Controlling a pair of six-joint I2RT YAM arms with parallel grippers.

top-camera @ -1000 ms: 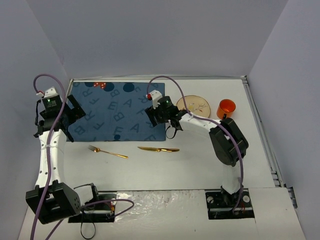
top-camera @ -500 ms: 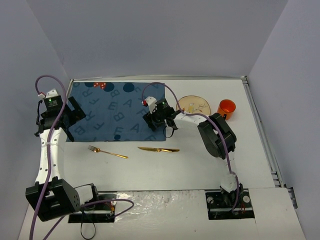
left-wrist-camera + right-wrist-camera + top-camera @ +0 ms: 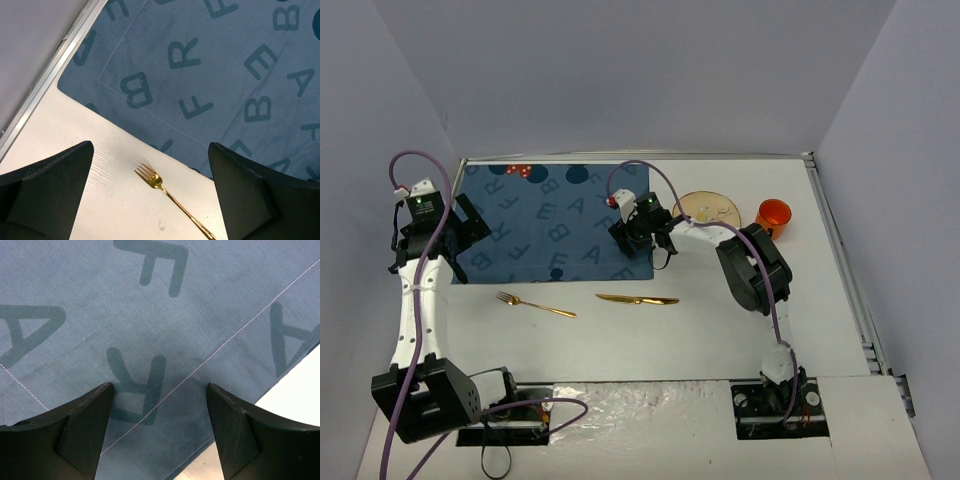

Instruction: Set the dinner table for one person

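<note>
The white dinner table (image 3: 720, 340) carries a dark blue placemat (image 3: 550, 215) printed with letters at the back left. Near the front of it lie a gold fork (image 3: 535, 304) and a gold knife (image 3: 637, 299). A tan plate (image 3: 707, 211) and an orange cup (image 3: 772, 214) stand to the right of the mat. My left gripper (image 3: 465, 232) hovers open over the mat's left near corner; its wrist view shows the fork (image 3: 167, 192) below the empty gap (image 3: 150, 150). My right gripper (image 3: 159, 390) is open, low over the placemat (image 3: 150, 315) near its right near corner.
A metal rim (image 3: 840, 250) runs along the table's right side, and grey walls close in the back and both sides. The arm bases sit on a foil-covered strip (image 3: 640, 400) at the near edge. Bare tabletop (image 3: 295, 390) shows beside the mat's corner.
The right arm's elbow has folded in toward the back left, and its gripper has turned and settled over the mat's right part, jaws slightly wider. The left arm has not moved.
</note>
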